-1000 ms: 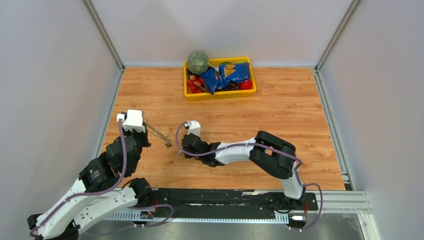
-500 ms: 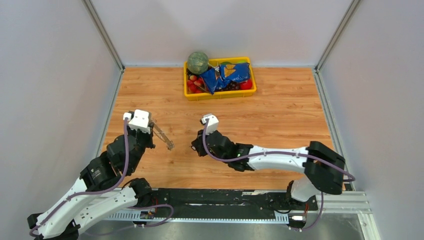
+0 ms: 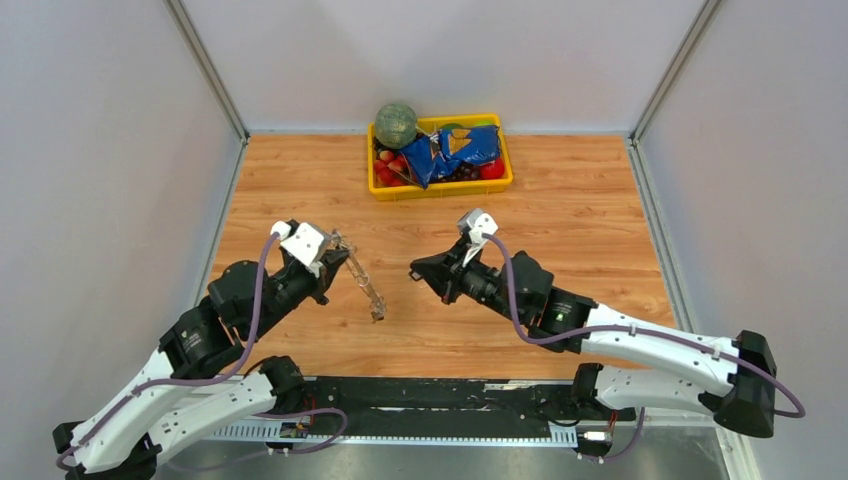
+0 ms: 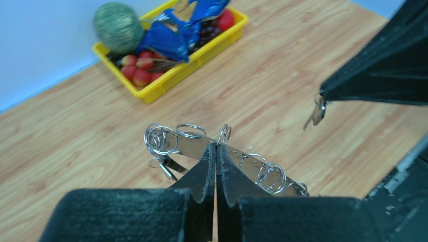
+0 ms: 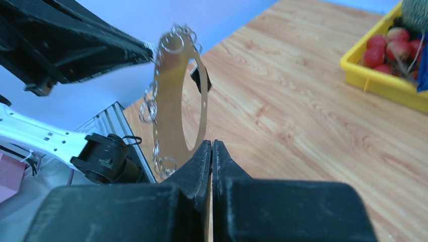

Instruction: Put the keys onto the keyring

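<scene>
Left gripper (image 3: 338,258): fingers pressed fully together, clamped on the edge of the keyring (image 4: 189,145). The keyring is a flat silver loop with a wide central opening and a row of small holes, and small wire rings (image 4: 160,139) hang along its outer edge. In the top view it sits at the left-centre of the table (image 3: 580,230) and slants from the left fingertips toward the near right. In the right wrist view it stands on edge, apparently raised off the wood; whether its lower end touches the surface cannot be determined. Right gripper (image 3: 416,270): fingers closed, pinching a key (image 4: 317,112) at the very tip. Only the silver blade is visible, hanging below the fingertips, and the head is hidden between them. The right gripper points left toward the keyring, near it but apart from it, and the key is not in contact with the loop or its rings. A yellow tray (image 3: 440,188) sits at the far centre of the table, well away from both grippers. It holds a green ball (image 3: 396,124), a blue packet (image 3: 455,150) and red fruit (image 3: 388,168).
</scene>
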Controlling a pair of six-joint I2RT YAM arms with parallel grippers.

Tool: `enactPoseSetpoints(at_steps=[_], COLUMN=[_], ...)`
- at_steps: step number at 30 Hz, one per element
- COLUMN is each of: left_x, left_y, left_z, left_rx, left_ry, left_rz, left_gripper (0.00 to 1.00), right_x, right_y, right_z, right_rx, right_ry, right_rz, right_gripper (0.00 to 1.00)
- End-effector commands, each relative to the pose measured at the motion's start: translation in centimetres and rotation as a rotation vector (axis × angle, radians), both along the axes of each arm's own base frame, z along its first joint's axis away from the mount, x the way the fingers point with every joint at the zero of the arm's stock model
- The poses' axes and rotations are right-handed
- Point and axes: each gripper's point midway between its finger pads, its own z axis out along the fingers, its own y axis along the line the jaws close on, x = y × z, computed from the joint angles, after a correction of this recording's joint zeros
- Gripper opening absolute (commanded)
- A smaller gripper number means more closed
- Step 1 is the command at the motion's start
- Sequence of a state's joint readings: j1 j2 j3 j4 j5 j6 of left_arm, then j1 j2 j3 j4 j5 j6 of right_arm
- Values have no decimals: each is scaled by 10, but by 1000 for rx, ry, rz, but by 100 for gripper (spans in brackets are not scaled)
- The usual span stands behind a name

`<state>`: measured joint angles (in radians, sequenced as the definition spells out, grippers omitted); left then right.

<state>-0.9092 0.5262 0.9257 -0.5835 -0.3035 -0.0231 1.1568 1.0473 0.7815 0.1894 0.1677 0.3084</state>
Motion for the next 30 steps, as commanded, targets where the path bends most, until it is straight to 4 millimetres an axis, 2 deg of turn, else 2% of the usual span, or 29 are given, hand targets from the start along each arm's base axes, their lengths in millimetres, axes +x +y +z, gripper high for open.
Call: enactPoseSetpoints(at_steps=[1, 4, 8, 16, 26, 30], left_x=[-17, -29, -33, -26, -19, -19], left_y=[-37, -54, -68, -82, -87, -88], left_z=[39, 42, 48, 55, 57, 56], left_rx=[-71, -92, -108, -123, -127, -125], left_ry=[-89, -103, -111, -85, -80, -77], left_rz=[-227, -341, -410, -418, -404, -407], left_gripper=[0, 0, 0, 0, 0, 0], right_x=[-7, -7, -13, -24, -16, -20], right_y=[-15, -24, -30, -29, -14, -4], right_z=[39, 50, 67, 95, 96, 99], right_rx=[2, -20, -22, -14, -66, -65], right_ry=[-120, -158, -214, -310, -364, -376], right_rz=[31, 21, 46, 120, 132, 175], right_gripper=[0, 0, 0, 0, 0, 0])
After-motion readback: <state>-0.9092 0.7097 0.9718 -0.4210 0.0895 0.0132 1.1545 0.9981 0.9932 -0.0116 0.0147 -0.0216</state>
